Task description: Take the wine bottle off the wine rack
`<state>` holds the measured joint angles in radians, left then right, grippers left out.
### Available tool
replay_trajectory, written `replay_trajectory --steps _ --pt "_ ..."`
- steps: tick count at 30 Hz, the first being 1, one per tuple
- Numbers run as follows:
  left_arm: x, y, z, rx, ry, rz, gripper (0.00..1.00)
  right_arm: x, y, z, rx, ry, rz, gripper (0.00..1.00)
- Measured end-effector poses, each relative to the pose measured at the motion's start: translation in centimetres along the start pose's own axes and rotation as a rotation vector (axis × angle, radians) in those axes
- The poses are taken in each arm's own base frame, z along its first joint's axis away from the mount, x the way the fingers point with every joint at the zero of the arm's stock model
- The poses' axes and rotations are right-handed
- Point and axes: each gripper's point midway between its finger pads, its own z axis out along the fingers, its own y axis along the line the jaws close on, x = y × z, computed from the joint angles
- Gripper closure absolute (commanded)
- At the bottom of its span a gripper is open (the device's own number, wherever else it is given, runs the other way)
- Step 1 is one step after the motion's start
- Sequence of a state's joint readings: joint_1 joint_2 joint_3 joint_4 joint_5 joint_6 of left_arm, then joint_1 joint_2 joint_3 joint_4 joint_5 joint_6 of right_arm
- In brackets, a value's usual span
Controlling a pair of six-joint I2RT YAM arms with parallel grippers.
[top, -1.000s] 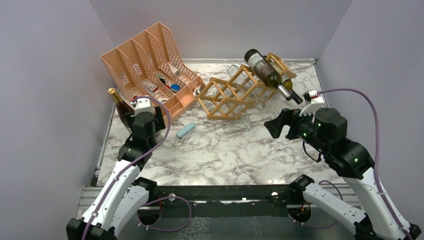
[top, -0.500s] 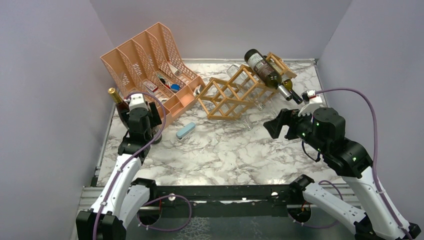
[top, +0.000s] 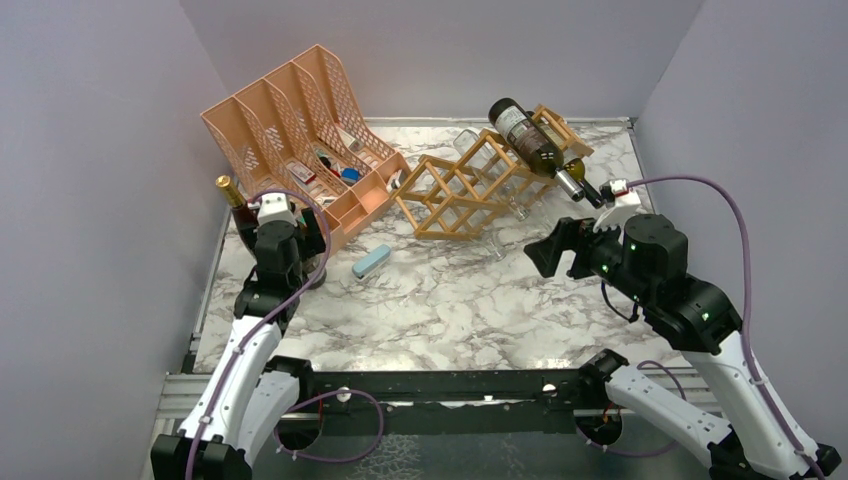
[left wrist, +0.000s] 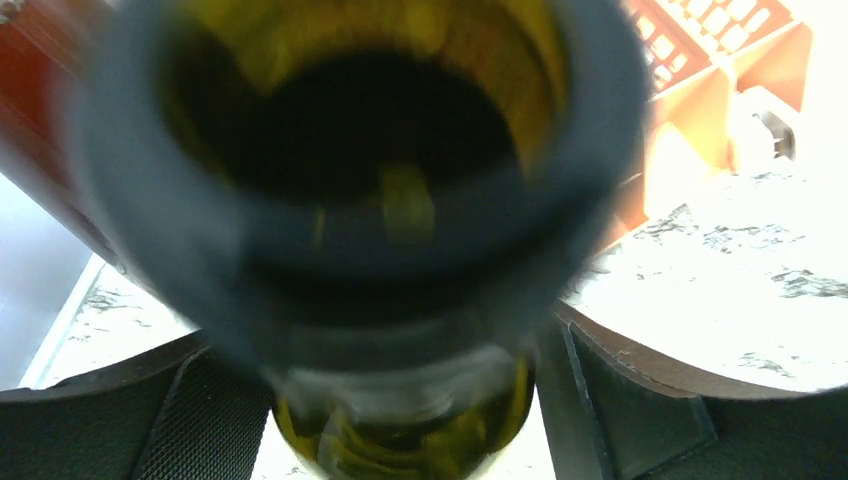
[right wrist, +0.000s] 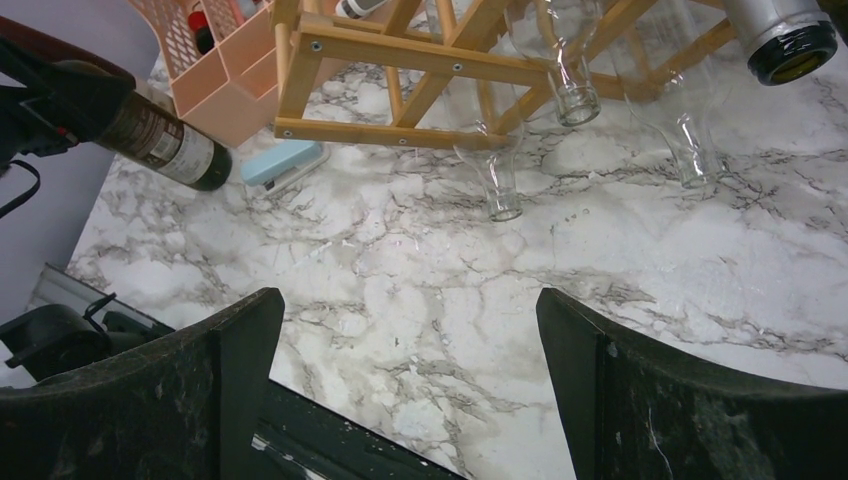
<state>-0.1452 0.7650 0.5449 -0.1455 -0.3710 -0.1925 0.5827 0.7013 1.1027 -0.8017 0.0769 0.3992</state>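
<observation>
A salmon-pink plastic mesh file organiser (top: 300, 120) stands near a light-blue oblong case (top: 371, 261) on white marble tabletop (top: 450, 300).

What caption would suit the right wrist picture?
Open right gripper hovering above marble table, facing wooden wine rack and clear empty bottles.

1. Robot test cell in a lab: plain lavender-grey panel walls (top: 90, 150) box in three sides.
2. Marble-patterned tabletop (top: 450, 300), metal-edged; black mounting rail (top: 440, 385) at near edge.
3. Props staged: wooden wine rack (top: 470, 190), salmon-pink file organiser (top: 290, 120).
</observation>
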Motion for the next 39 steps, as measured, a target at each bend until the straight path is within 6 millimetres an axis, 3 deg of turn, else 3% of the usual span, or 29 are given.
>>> replay_trajectory --steps 16,27,33,39 --pt "-2.8 -0.6 -1.8 0.053 -0.047 -0.023 0.01 0.3 0.4 -0.1 -0.025 0.009 0.000 0.00" --pt "-8.5 -1.3 -5.4 0.121 -0.121 -0.055 0.01 0.8 0.6 1.1 -0.033 0.040 -0.009 0.00" --pt "-12.5 -3.5 -7.7 0.265 -0.190 -0.004 0.01 2.4 0.3 2.6 -0.027 0.088 -0.010 0.00" --pt "-16.6 -8.6 -10.3 0.538 -0.266 0.073 0.01 3.5 0.0 4.2 -0.011 0.136 -0.012 0.00"
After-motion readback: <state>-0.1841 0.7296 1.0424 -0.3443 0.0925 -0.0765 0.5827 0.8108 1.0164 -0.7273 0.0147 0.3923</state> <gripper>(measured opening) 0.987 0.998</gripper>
